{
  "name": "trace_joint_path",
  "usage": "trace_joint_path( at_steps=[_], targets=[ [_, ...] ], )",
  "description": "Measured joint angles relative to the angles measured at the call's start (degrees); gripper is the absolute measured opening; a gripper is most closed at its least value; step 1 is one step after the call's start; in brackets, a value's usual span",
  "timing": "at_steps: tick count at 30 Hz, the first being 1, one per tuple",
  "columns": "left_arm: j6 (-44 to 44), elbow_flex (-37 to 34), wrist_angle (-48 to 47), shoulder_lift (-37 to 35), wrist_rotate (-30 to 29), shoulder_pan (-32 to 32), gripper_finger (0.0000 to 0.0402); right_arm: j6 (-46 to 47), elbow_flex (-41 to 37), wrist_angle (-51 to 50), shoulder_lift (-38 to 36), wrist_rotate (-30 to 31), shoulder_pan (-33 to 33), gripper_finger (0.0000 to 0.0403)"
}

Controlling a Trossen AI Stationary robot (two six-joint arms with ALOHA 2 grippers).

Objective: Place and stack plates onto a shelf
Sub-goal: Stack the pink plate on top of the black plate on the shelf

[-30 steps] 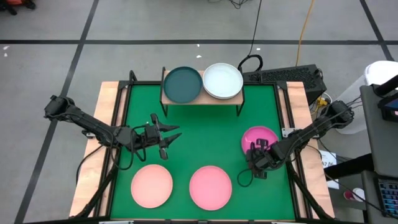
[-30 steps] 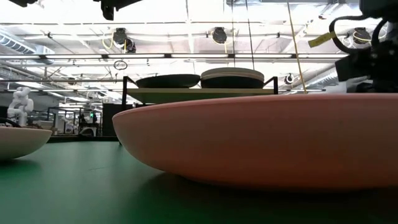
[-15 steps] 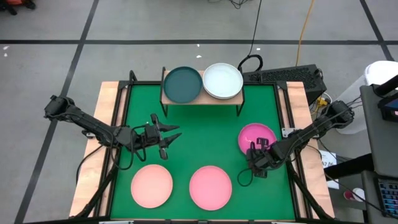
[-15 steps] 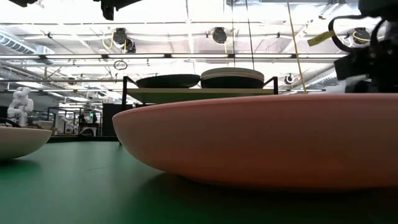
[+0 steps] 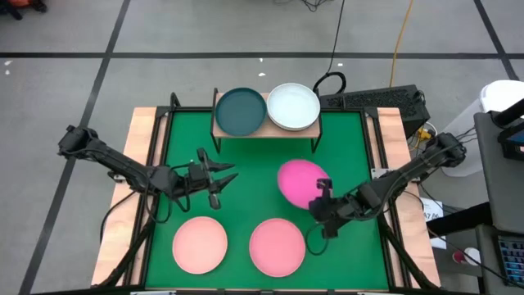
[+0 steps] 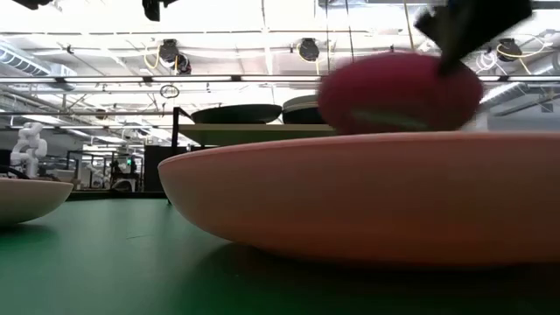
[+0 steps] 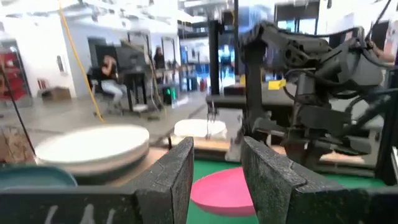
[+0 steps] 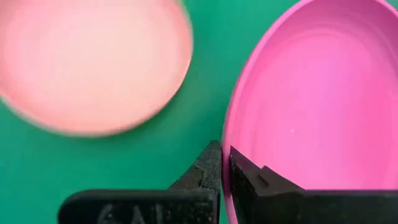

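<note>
Right now I see the large green mat (image 5: 262, 176) covering the tabletop (image 5: 141, 147), whose light wood shows along the sides. At the far edge of the mat stands the small light-wood shelf on thin black legs (image 5: 266, 131). On it sit a round dark teal plate (image 5: 241, 111) and, just beside it, a round pale mint-white plate (image 5: 293, 106); in the low view the white one looks like it tops a small stack, though I cannot tell how many plates lie under it.

Two round light pink plates lie flat on the near part of the mat: one toward the left (image 5: 200, 244), one toward the middle (image 5: 277, 246), near each other but apart.

My right gripper (image 5: 321, 197) holds the round magenta plate (image 5: 301, 183) over the middle of the mat, between the shelf and the pink plates. The right wrist view shows its fingers (image 8: 211, 167) pinched tight on the rim of the magenta plate, one finger on each side of the edge. In the low view the plate hangs clear of the mat, about level with the shelf top.

My left gripper (image 5: 221, 182) hovers above the left half of the mat, fingers spread apart and holding nothing.
</note>
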Motion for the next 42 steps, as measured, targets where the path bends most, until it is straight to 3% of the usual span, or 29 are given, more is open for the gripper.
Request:
trace_joint_path(
  at_steps=[7, 13, 16, 22, 29, 35, 42],
  targets=[
    [8.32, 0.02, 3.45, -2.93, -0.41, 0.02, 0.0141, -19.29, 8.78, 6.19, 0.0, 9.23, -6.74, 0.0001],
    [9.59, 0.02, 1.69, -4.85, -1.26, 0.02, 0.0141, -37.95, 10.7, 19.34, 0.08, 8.92, -18.19, 0.0],
    [12.03, 0.02, 1.61, -6.55, -1.55, 0.0, 0.0141, -44.21, 10.83, 25.45, 1.19, 3.89, -24.49, 0.0],
    [16.32, 0.02, 1.0, -13.68, -1.6, 2.14, 0.0141, -50.23, 16.96, 27.1, 9.21, -3.25, -33.76, 0.0],
    [9.3, 0.04, -12.84, -20.07, -1.46, 9.02, 0.0141, -53.69, 27.76, 24.88, 21.16, -11.67, -39.24, 0.0],
    [3.41, 0.04, -20.25, -20.64, -1.35, 11.85, 0.0141, -54.52, 31.03, 24.76, 27.23, -13.99, -42.55, 0.0],
    [2.6, 0.04, -20.69, -20.38, 0.56, 11.91, 0.0141, -54.88, 31.05, 24.21, 30.22, -15.05, -45.08, 0.0]
  ],
)
